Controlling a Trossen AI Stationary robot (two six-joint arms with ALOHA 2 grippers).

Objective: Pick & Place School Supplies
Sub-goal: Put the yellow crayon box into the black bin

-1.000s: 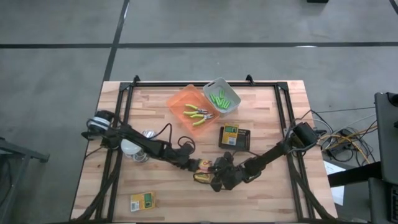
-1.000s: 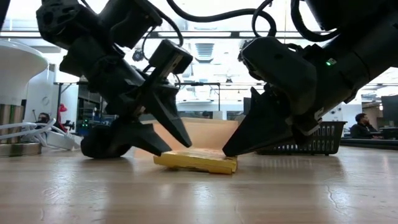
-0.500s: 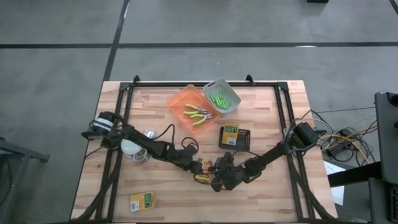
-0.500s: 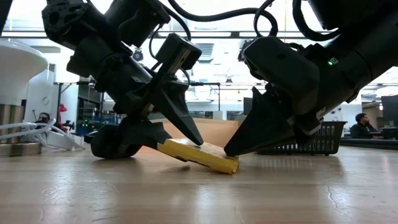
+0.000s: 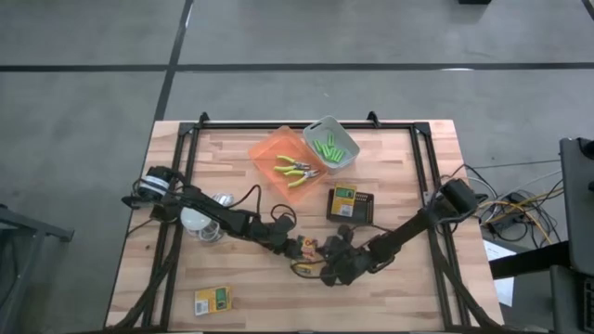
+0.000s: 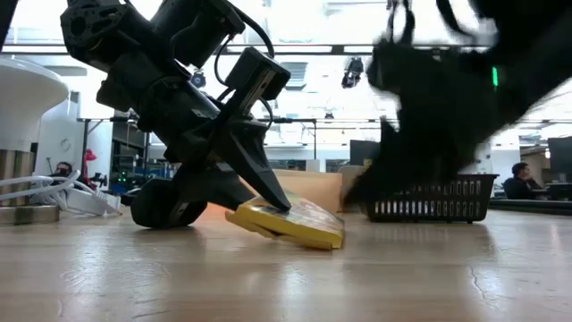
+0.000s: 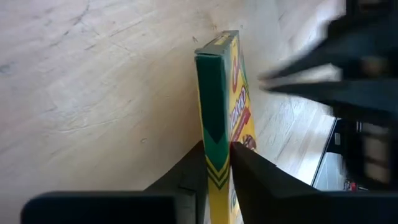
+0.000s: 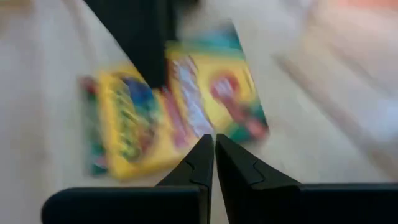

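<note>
A flat yellow-and-green printed box (image 6: pixel 290 222) lies tilted near the table's front middle. My left gripper (image 6: pixel 264 207) is shut on its raised end. My right gripper (image 8: pixel 213 146) is shut and hangs blurred just beyond the box's other end (image 6: pixel 332 238), which rests on the table; it seems clear of the box. Two green-handled plier tools (image 5: pixel 295 169) lie in the orange bin. Lime-green sticks (image 5: pixel 329 147) lie in the grey bin. One more box (image 5: pixel 345 201) lies on a black basket, another (image 5: pixel 213 300) at the near left edge. My left gripper pinches the box's raised end between its two fingers (image 7: pixel 193 177), across the thin green edge (image 7: pixel 213 134). The fingers slant down from the table's left. The box is tilted, its held end off the wood and its far end (image 6: pixel 332 238) on the table.
A white round thing (image 5: pixel 195 221) with coiled cable sits by the left arm. The orange bin (image 5: pixel 264 148) and the grey bin (image 5: pixel 345 160) stand at the far middle. Black frame rails run along the table's left and right sides.
The left gripper has raised the box's end: the box, flat on the table a second ago, now stands tilted with its other end still down. The right gripper, which stood against that far end, has pulled away upward.
</note>
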